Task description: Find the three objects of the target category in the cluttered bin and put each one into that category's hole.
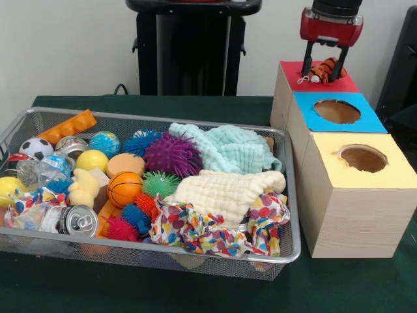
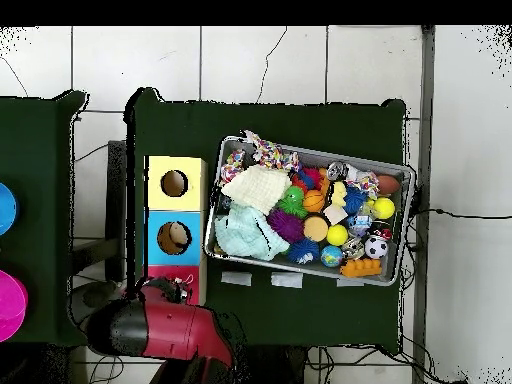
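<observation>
My gripper (image 1: pixel 323 75) hangs over the red-topped box (image 1: pixel 291 70) at the far right, open around a small orange striped tiger toy (image 1: pixel 326 67) that sits low against the red top. In the overhead view the gripper (image 2: pixel 168 290) shows at the end of the red arm, above the red box (image 2: pixel 190 276). The wire mesh bin (image 1: pixel 150 255) is packed with balls, cloths and cans: a purple spiky ball (image 1: pixel 172 155), a mint cloth (image 1: pixel 228 147), a cream cloth (image 1: pixel 225 192), a soda can (image 1: pixel 78 222) and a small basketball (image 1: pixel 124 188).
A blue-topped box with a round hole (image 1: pixel 337 111) and a yellow-topped box with a round hole (image 1: pixel 363 158) stand in a row in front of the red one. The blue hole (image 2: pixel 174 237) holds something tan. A spotted cloth (image 1: pixel 195 231) lies at the bin's front.
</observation>
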Action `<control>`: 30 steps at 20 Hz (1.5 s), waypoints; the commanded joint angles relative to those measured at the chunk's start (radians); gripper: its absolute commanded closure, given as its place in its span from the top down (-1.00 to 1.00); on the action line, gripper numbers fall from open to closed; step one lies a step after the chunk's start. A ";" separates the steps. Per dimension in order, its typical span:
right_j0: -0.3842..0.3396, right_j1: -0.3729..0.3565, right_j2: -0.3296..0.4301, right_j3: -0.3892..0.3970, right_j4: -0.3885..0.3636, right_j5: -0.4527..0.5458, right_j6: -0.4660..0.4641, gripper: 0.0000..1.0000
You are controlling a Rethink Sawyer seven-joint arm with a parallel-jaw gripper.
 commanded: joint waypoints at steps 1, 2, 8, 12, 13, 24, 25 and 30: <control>-0.009 -0.003 0.008 -0.073 0.005 0.098 0.183 1.00; -0.010 -0.005 0.007 -0.074 0.005 0.102 0.182 1.00; -0.024 0.024 0.023 -0.075 0.016 0.089 0.187 1.00; -0.088 0.068 0.118 -0.015 0.051 -0.012 0.187 1.00; -0.096 0.079 0.130 -0.017 0.058 -0.017 0.192 1.00; -0.199 0.080 0.278 0.065 0.120 -0.024 0.199 1.00; -0.194 0.072 0.280 0.066 0.132 0.000 0.208 1.00; -0.150 0.014 0.250 0.074 0.156 0.090 0.253 1.00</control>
